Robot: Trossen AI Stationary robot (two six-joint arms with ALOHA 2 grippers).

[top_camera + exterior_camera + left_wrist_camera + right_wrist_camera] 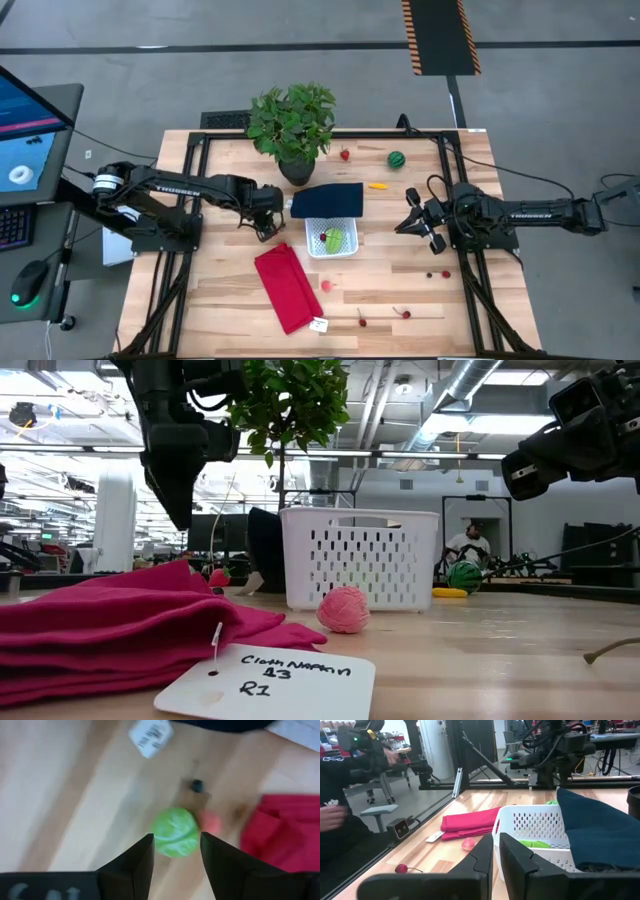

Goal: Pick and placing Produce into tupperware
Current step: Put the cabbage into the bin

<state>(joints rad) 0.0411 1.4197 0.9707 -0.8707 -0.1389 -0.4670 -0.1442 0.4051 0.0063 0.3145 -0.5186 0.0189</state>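
While the right gripper [412, 224] just hangs out over the right half of the table with its fingers pretty much closed on nothing, the left gripper [176, 851] is the busy one. It sits just left of the white tupperware [331, 242], and in the left wrist view a round green sprout-looking piece of produce [175, 832] sits right between its two dark fingers [137, 861]. They're close on either side of it, but I honestly can't tell if they're clamped on it or only framing it.

The tupperware is mid-table with a light green veggie [334, 240] and a bit of red already inside, and a navy cloth [327, 200] lies against the far edge. A red cloth [288, 287] lies just in front and to the left, with a white tag [266, 682] at its near end.

Other produce is scattered around: a pink ball [344, 609] near the basket, a striped green melon [397, 159], an orange carrot-ish thing [377, 185], a strawberry [345, 154] by the potted plant [293, 124], and tiny cherries [403, 313] along the front
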